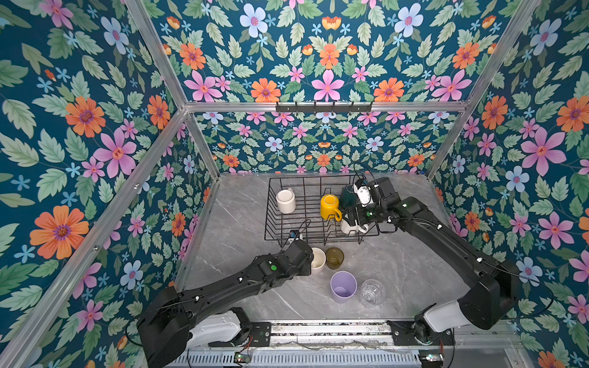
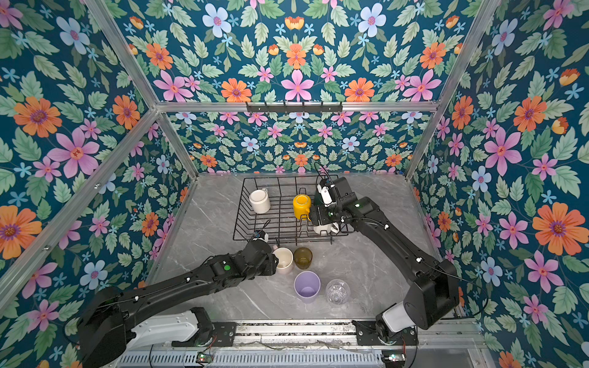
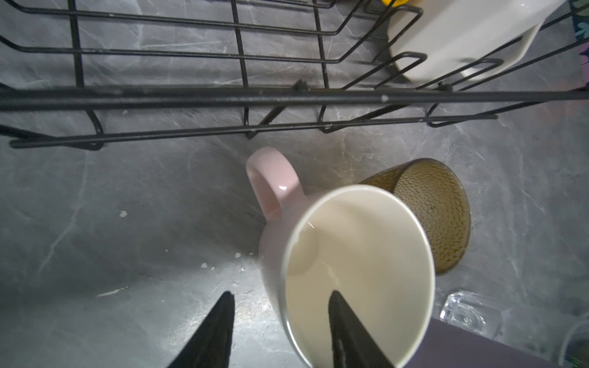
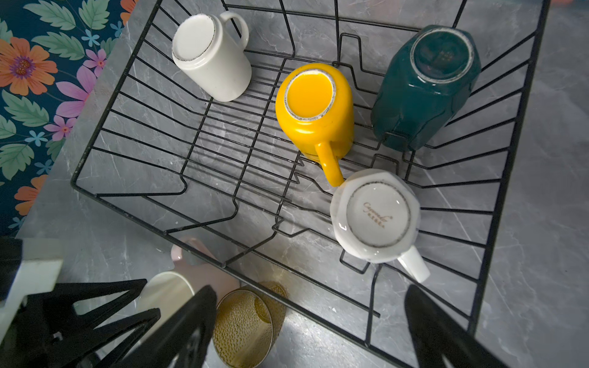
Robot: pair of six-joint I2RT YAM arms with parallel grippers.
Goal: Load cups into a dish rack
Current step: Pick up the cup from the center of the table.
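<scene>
Pale pink mug (image 1: 318, 259) half hidden by left arm (image 1: 239, 283), 6 o'clock of black wire dish rack (image 1: 306, 216), left end effector (image 3: 282, 293) narrow astride its rim, right end effector (image 4: 310, 288) wide.

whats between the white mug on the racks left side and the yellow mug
Only bare rack wires between the white mug and the yellow mug, no other cup. The right wrist view shows it clearly.

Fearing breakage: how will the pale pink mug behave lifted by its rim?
The pale pink mug looks glossy, so probably slippery in the left gripper. Its side handle likely tilts it. Thick glazed wall: probably rigid, chippable.
</scene>
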